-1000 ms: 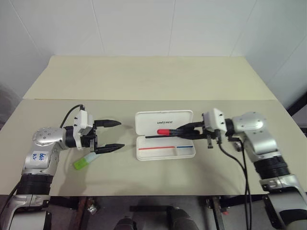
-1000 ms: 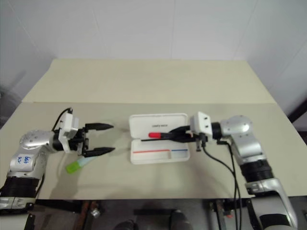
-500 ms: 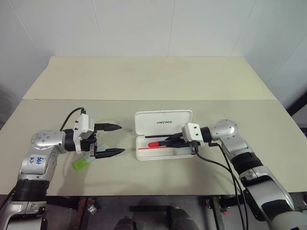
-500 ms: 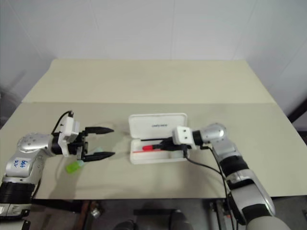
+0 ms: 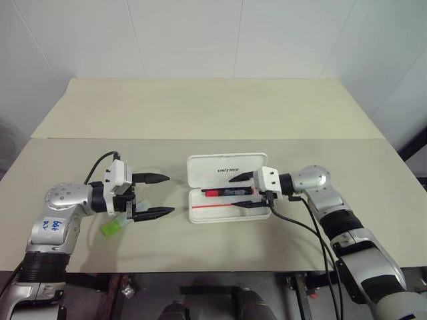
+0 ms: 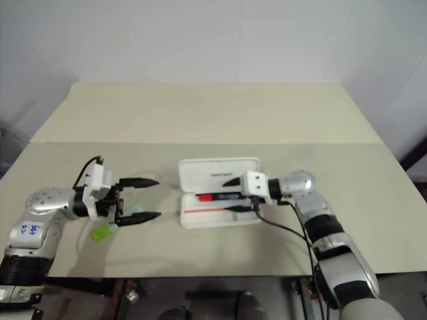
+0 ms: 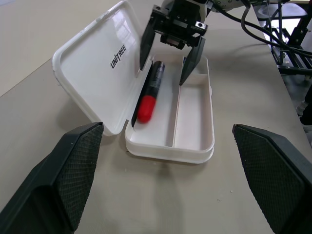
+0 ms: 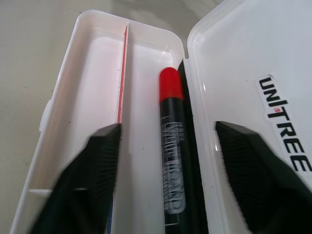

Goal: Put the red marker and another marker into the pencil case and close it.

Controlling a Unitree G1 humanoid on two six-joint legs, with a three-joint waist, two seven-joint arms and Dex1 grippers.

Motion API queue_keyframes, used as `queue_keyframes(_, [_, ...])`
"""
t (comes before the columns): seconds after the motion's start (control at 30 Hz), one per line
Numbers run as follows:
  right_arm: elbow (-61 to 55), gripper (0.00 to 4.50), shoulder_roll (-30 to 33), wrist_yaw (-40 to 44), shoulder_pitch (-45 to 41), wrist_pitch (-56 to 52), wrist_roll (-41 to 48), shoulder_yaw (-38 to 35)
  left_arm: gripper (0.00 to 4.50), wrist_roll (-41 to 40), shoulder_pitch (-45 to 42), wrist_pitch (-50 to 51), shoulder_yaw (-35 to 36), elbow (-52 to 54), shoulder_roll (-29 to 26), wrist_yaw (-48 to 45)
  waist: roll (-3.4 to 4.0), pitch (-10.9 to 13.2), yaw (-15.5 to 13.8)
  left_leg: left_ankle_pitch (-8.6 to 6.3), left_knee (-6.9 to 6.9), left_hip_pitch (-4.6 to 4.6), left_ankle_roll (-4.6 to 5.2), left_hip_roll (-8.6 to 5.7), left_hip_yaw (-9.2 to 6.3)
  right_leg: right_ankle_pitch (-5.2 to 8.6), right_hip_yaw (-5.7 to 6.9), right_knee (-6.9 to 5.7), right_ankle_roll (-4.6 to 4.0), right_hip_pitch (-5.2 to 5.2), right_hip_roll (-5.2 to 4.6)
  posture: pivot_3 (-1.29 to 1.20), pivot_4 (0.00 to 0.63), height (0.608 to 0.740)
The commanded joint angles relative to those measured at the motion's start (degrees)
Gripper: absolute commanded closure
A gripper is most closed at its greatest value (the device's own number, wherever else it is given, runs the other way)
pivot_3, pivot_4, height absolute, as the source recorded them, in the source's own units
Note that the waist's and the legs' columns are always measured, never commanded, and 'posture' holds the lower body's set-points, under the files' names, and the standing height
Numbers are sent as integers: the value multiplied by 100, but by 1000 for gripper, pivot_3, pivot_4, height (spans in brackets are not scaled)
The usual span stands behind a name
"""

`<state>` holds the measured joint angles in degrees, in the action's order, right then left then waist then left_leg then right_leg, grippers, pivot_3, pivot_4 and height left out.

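Right gripper (image 5: 245, 191) sits over the open pencil case (image 5: 230, 205), fingers spread apart, nothing held. The red marker (image 5: 222, 193) lies loose between them in the far compartment of the tray, against the hinge side, red cap pointing left, black barrel running right under the gripper. Left wrist view confirms it: marker (image 7: 149, 91) flat on the tray floor, 1 finger on each side, neither touching it that I can see.

So step 1 of 3 looks done: red marker is in and released. Right arm needs to back out to the right and clear the case.

Left gripper (image 5: 153, 195) is at the left, well apart from the case, fingers wide open, empty. The green highlighter (image 5: 113, 227) lies on the table (image 5: 213, 113) just beside and nearer than that gripper, down by its near finger, mint cap toward the gripper.

Next move, as I judge it: left gripper drops to the highlighter, closes across its flat body, carries it right to the empty near compartment. Then the lid, standing open at the far side with UNITREE lettering up, gets folded toward the near side and pressed shut.

Risk: highlighter is stubby and low, easy to nudge away.
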<state>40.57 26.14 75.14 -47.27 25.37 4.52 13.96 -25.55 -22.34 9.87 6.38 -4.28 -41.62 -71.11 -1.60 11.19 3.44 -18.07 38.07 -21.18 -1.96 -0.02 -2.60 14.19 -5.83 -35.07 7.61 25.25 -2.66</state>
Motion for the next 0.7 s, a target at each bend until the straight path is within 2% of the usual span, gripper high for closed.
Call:
queue_keyframes(0.03, [-487,57,-55,65,-16,-162,309,-196,0,-106,-94,-5,78,182,-16,19,0,0,1,0,0,0,0,0,0,0,0,0,0,0,0,0,150,740])
queue_keyframes(0.2, [-2036,16,-11,237,427,-1187,1033,-273,0,-110,45,-23,162,240,-77,40,0,0,-12,0,-1,-2,0,2,-2,0,1,0,0,2,1,0,150,740])
queue_keyframes(0.4, [-3994,16,411,-24,1216,-2703,1839,-514,0,-67,802,-209,724,418,-208,314,0,0,-23,-2,-2,-5,-3,4,-11,1,-2,2,-1,5,-5,0,150,740])
queue_keyframes(0.57, [-4911,16,758,-523,1526,-3598,2325,-1035,0,-180,1714,-237,1463,453,-262,583,0,0,-23,-2,-2,-2,-2,5,-10,4,-1,12,-6,6,-6,0,150,740])
queue_keyframes(0.7, [-4969,16,1004,-812,1570,-3864,2436,-1526,0,-161,2197,-337,1780,376,-218,705,-3,-2,-37,-2,-2,2,-3,6,-7,6,4,12,-11,5,-6,0,150,740])
